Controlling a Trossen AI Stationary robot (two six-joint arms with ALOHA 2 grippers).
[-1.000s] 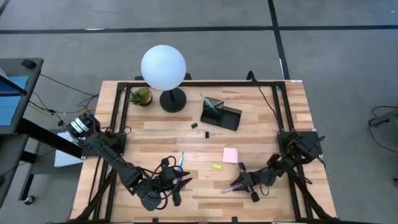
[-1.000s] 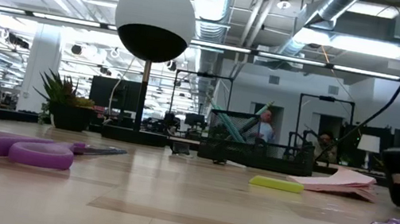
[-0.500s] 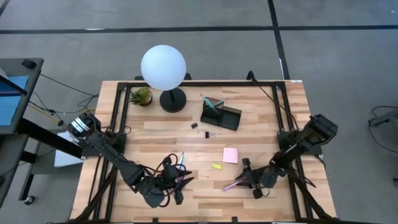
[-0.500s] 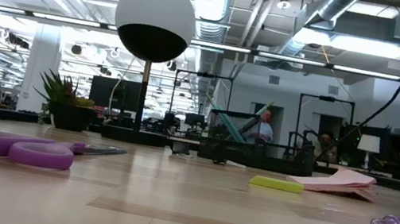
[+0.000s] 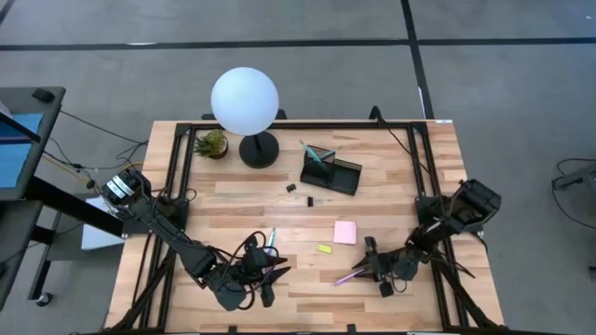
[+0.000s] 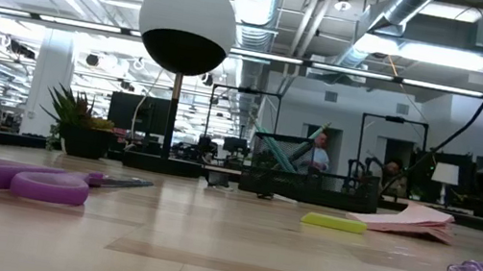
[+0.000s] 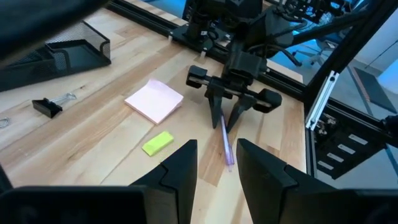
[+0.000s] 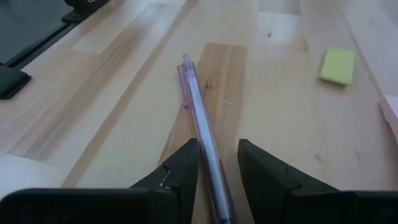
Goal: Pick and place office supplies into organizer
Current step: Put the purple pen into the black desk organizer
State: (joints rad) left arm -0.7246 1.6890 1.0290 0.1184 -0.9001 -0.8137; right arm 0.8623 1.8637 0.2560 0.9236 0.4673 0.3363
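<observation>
Near the table's front edge, well forward of the organizer [image 5: 330, 168], the right gripper [image 7: 231, 107] stands low over the pink-purple pen [image 8: 202, 121], its fingers apart with the pen's barrel lying between them and not yet pinched. The pen rests flat on the wooden table [image 5: 372, 209], forward of the organizer and just beyond the pink sticky pad [image 5: 345, 232] and the small yellow piece [image 5: 324, 248].

The left gripper [image 7: 214, 165] waits farther along that front edge, jaws parted and empty, near the purple-handled scissors [image 6: 16, 180].

The likely trouble is a poor pinch: the pen is thin and round, so if the fingers close off-centre or too high it could roll or squirt out sideways. It is also gripped near one end, so it may droop and catch the organizer's rim on the way in.

The right wrist view shows the barrel running between the fingers; from above, the gripper covers that detail. The left wrist view shows the fingers straddling the pen from the front. The low view misses the grasp, showing only the pen's tip at the edge, but it shows the pens already standing in the organizer.
</observation>
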